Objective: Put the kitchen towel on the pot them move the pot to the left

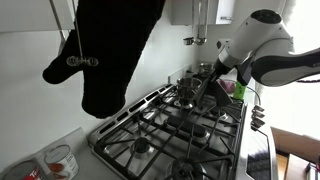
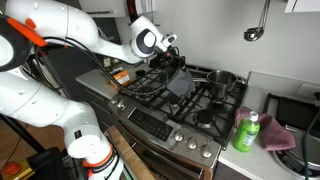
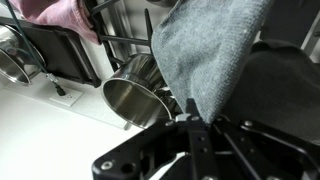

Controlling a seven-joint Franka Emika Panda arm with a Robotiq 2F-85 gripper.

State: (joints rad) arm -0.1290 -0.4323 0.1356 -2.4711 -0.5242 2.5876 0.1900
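Note:
The kitchen towel [image 2: 180, 82] is grey and hangs from my gripper [image 2: 171, 60] above the stove's grates. My gripper is shut on its upper edge. In the wrist view the towel [image 3: 205, 50] fills the upper right, pinched at my fingertips [image 3: 195, 122]. The pot [image 2: 222, 78] is small, shiny steel and stands uncovered on a rear burner, a short way past the towel. It lies just beside the hanging towel in the wrist view [image 3: 135, 98]. In an exterior view the gripper [image 1: 212, 74] holds the towel [image 1: 197, 92] next to the pot [image 1: 184, 88].
The gas stove [image 2: 190, 110] has black grates and front knobs. A green bottle [image 2: 248, 131] and a pink cloth [image 2: 279, 136] lie on the counter beside it. A black oven mitt [image 1: 115, 50] hangs close to the camera and blocks part of the view. A ladle [image 2: 255, 30] hangs on the wall.

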